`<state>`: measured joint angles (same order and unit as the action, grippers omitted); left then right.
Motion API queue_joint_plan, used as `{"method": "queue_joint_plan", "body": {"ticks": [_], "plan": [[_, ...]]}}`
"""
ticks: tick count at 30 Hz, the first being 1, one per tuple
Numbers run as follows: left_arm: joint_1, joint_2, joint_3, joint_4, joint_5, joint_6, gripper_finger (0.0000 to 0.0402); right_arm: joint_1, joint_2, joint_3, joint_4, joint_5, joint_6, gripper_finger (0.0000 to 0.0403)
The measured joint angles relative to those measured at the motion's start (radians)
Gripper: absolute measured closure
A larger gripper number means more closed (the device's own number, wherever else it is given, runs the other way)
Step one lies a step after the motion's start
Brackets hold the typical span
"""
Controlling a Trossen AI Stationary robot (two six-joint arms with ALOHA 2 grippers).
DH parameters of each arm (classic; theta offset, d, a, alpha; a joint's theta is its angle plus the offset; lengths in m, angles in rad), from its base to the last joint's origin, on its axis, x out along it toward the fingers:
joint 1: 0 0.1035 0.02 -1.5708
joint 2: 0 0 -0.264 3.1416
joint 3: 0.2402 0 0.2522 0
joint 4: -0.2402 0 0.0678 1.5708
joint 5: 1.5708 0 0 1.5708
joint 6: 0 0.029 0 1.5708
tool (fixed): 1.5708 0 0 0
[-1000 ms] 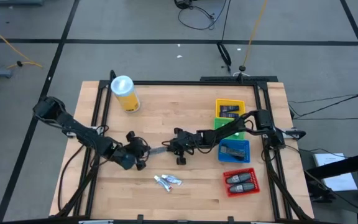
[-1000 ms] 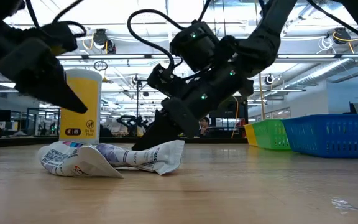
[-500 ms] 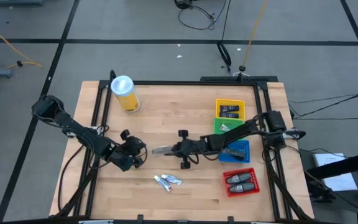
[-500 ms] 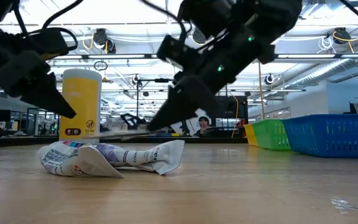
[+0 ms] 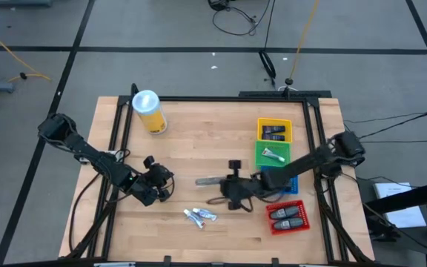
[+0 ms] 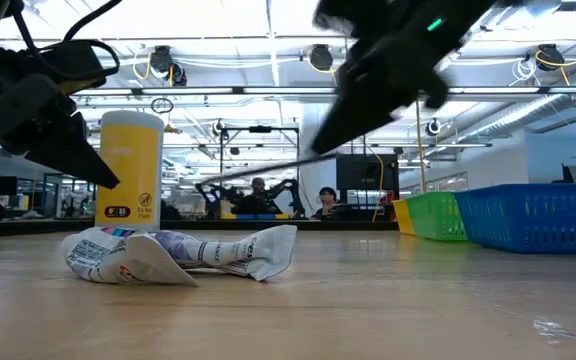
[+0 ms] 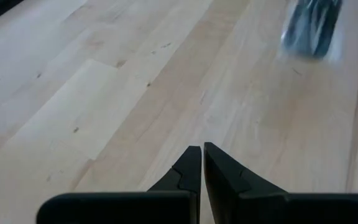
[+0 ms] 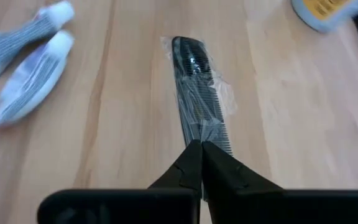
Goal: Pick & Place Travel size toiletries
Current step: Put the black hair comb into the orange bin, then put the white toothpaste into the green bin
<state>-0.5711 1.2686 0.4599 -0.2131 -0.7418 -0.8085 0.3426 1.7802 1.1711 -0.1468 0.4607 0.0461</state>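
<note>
The right gripper (image 8: 200,144) is pinched shut on one end of a black comb in clear wrap (image 8: 199,93); it holds the comb up off the wooden table (image 5: 199,133), near the middle and close to the blue tray (image 5: 293,180); the comb looks thin, light and stiff, so a grip at one end seems enough, but the wrap looks slippery and the comb might slide or swing; a hold nearer its middle would likely be steadier; the left gripper (image 7: 201,152) waits low over the left side of the table, closed with nothing in it; two small soft tubes (image 5: 200,216) lie near the front edge; they look squashy and light, best pinched across the middle.
</note>
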Motion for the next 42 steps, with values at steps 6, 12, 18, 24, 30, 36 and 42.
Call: {"method": "queue_joint_plan", "body": {"ticks": [6, 12, 18, 24, 30, 36, 42], "plan": [[-0.001, 0.0, 0.0, 0.0, 0.0, -0.009, 0.0382, 0.15, -0.207, -0.001, -0.408, 0.094, 0.277, 0.0402], [-0.001, 0.0, 0.0, 0.005, -0.001, -0.012, 0.0382, 0.308, -0.425, -0.001, -0.912, 0.052, 0.769, 0.0403], [-0.001, 0.0, 0.0, 0.014, -0.012, -0.012, 0.0382, 0.416, -0.518, -0.001, -1.197, 0.012, 1.109, 0.0403], [-0.001, 0.0, 0.0, 0.058, -0.02, 0.03, 0.0382, 0.41, -0.519, -0.043, -1.191, 0.005, 1.106, 0.0403], [-0.001, 0.001, 0.0, 0.061, -0.02, 0.041, 0.0382, 0.317, -0.53, -0.209, -1.046, -0.072, 0.978, 0.0403], [0.0, 0.001, 0.0, 0.061, -0.02, 0.047, 0.0382, 0.2, -0.535, -0.307, -0.948, -0.164, 0.858, 0.0398], [0.0, 0.001, 0.0, 0.061, -0.02, 0.043, 0.0382, 0.136, -0.552, -0.33, -0.955, -0.204, 0.855, 0.0329]]}}
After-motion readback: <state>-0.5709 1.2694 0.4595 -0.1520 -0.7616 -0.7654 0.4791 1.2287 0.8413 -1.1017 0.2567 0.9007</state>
